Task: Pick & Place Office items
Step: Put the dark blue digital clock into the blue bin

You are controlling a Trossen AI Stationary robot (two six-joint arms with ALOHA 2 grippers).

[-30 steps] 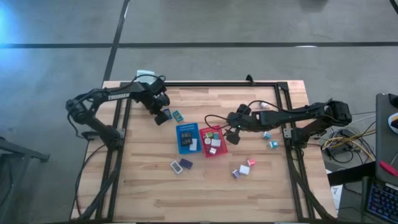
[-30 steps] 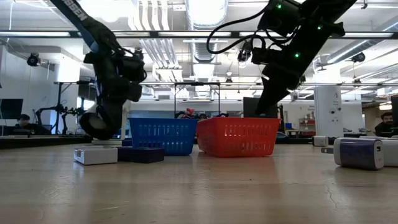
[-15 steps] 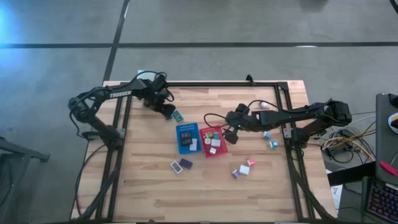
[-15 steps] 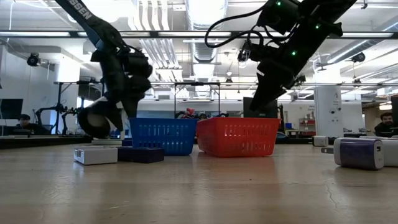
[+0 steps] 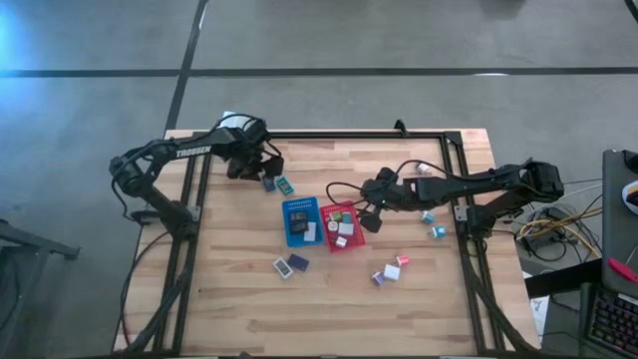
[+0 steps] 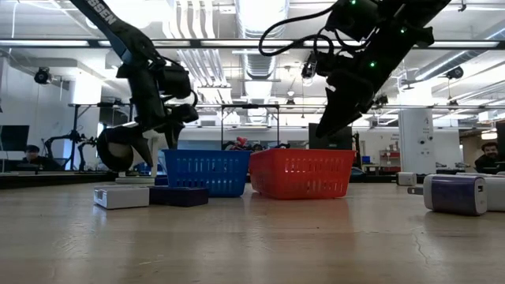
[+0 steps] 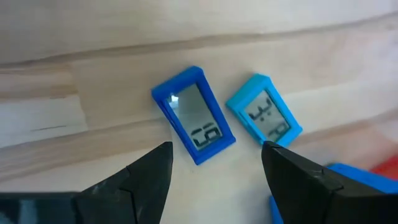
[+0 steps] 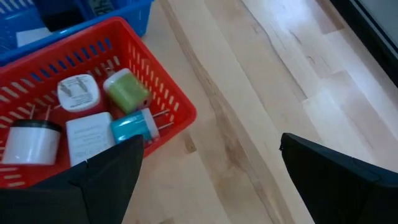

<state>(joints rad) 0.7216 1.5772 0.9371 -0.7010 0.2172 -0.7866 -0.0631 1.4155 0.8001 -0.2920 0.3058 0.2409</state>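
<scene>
Where pale wooden planks run beneath it, the left gripper (image 7: pixel 214 165) hangs with its fingers parted and empty; just ahead lie a dark blue piece (image 7: pixel 193 115) and a teal piece (image 7: pixel 263 118), side by side, their screen digits visible. The right gripper (image 8: pixel 205 168), spread wide and empty, hovers beside the red basket (image 8: pixel 177 102); the blue basket (image 8: pixel 134 12) is cut off; the left arm reads "TROSSEN"; a lit workshop lies behind.

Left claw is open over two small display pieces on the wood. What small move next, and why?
Probably lower the left claw straight down onto the dark blue piece. It lies flat on the table, roughly centred between the open fingers, while the teal piece lies close beside it, nearer one finger.
</scene>
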